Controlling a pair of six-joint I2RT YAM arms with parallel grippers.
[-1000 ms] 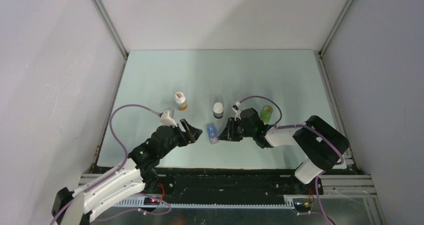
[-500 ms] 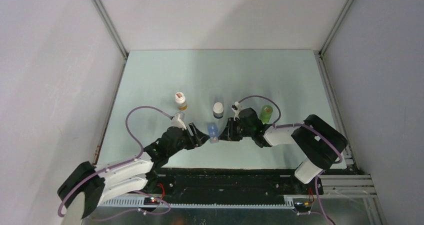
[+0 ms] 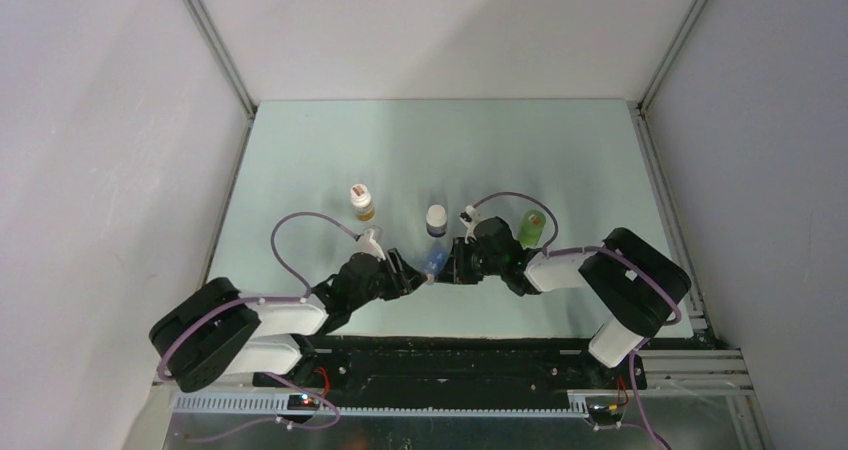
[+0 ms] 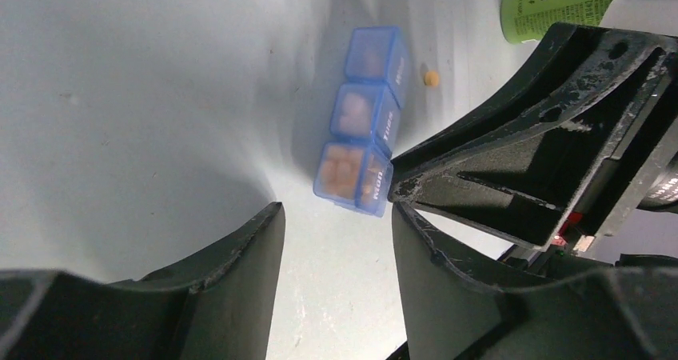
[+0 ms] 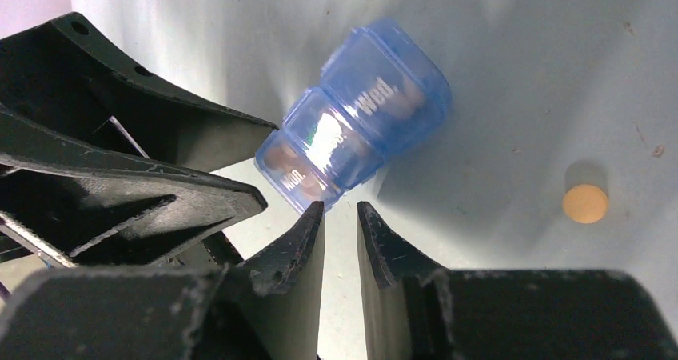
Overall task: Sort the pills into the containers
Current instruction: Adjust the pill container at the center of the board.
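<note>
As we look down at the pale green bench (image 3: 560, 150), our left fingers (image 4: 232, 272) stand apart, gripping nothing. Our right fingers (image 5: 288, 256) are almost closed, with a thin gap, gripping nothing. Between both lies the blue pill box (image 4: 364, 128), flat. One orange pill (image 5: 585, 203) sits loose beside it.

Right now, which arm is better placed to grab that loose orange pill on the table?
Probably the right. The loose pill lies just beside the right gripper, on its side of the blue pill box; the left gripper would have to reach past the box.
</note>
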